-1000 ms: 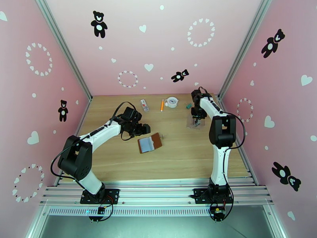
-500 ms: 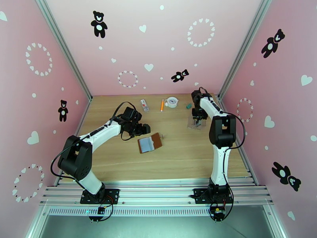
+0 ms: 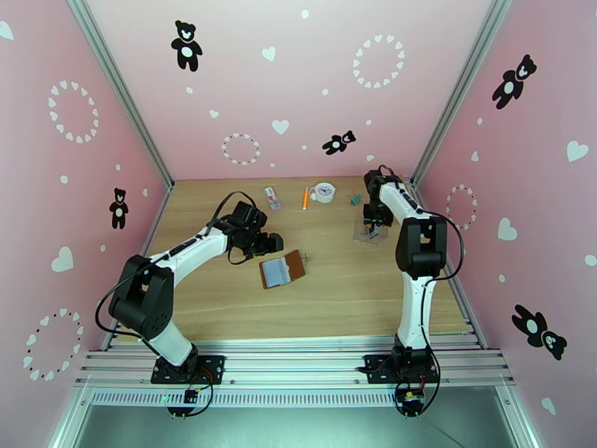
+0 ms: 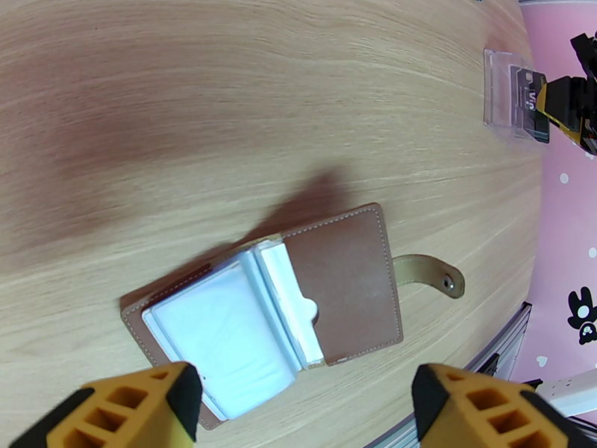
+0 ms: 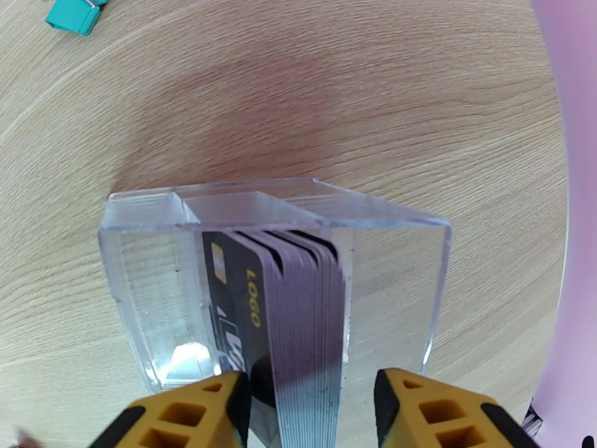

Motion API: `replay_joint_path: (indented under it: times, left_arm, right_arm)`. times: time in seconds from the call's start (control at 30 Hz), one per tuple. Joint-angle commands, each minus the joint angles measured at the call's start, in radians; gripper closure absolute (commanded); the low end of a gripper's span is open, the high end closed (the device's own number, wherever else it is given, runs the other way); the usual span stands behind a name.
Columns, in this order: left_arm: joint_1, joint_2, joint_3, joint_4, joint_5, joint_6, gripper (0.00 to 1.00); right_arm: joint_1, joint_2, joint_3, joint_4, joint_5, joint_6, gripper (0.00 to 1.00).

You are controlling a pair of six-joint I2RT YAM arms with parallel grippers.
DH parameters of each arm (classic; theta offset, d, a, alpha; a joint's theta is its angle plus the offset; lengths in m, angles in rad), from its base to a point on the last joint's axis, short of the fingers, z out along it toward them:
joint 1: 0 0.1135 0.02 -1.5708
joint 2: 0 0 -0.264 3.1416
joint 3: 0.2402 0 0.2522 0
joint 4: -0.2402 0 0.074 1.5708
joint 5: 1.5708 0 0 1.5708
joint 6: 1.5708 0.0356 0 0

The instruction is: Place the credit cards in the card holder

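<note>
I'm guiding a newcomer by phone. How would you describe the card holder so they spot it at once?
Look near the middle of the wooden table. The card holder lies open there: a brown leather booklet with pale pockets and a snap tab, unlike the clear box of cards to its right.

The card holder (image 4: 298,308) is a small brown leather booklet lying open and flat on the worktop (image 3: 336,293), near the middle. Its pale inner pockets face up, and its snap tab (image 4: 429,272) sticks out unfastened from one side. The credit cards (image 5: 291,308) stand on edge as a tight stack inside a clear box (image 5: 149,293), well apart from the holder. The front card is dark, with a gold chip and yellow lettering.
</note>
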Motion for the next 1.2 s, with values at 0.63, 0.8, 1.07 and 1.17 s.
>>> replay_joint_path:
  times: [0.63, 0.8, 1.07, 1.17]
  left_arm:
    - [-0.008, 0.016, 0.014, -0.006, 0.020, 0.008, 0.21]
    - [-0.009, 0.013, 0.011, -0.004, 0.017, 0.008, 0.21]
    - [-0.012, 0.000, -0.004, 0.002, 0.013, 0.004, 0.20]
    - [-0.016, -0.002, -0.006, 0.003, 0.013, 0.002, 0.20]
  right_arm:
    - [-0.016, -0.045, 0.021, -0.045, 0.094, 0.034, 0.55]
    - [-0.016, -0.061, 0.020, -0.050, 0.106, 0.041, 0.57]
    - [-0.016, -0.066, 0.021, -0.079, 0.132, 0.039, 0.59]
    - [-0.016, -0.071, 0.021, -0.080, 0.138, 0.037, 0.60]
